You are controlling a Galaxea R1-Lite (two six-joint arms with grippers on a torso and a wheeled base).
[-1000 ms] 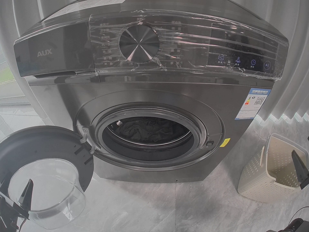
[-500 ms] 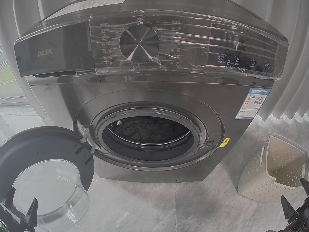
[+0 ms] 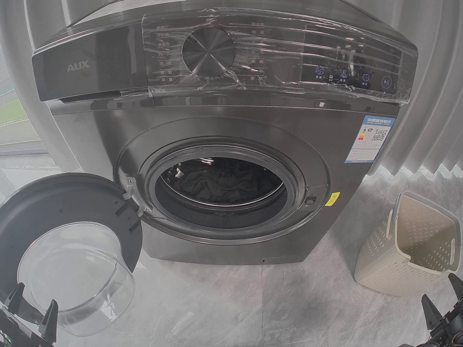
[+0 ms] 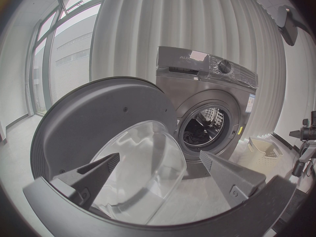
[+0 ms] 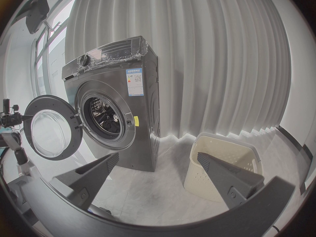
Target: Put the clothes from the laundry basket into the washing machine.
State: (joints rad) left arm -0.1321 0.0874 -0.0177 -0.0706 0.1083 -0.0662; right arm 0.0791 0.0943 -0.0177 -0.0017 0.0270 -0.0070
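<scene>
The grey washing machine (image 3: 226, 107) stands ahead with its round door (image 3: 62, 218) swung open to the left. Dark clothes (image 3: 222, 181) lie inside the drum (image 4: 202, 129). A cream perforated laundry basket (image 3: 410, 246) stands on the floor to the right of the machine, and no clothes show in it (image 5: 223, 162). My left gripper (image 3: 33, 303) hangs low at the left in front of the door's clear bowl, open and holding nothing (image 4: 158, 163). Low at the right, just before the basket, my right gripper (image 3: 441, 297) is open and bare (image 5: 158, 163).
Pleated white curtains (image 5: 214, 66) hang behind the machine and basket. A window (image 4: 65, 56) runs along the left side. Grey marble floor (image 3: 251, 304) lies open in front of the machine, between the door and the basket.
The right gripper came down from in front of the basket to the bottom right corner. The left gripper shifted by the door. The head camera drew back, so the machine looks smaller and higher.
</scene>
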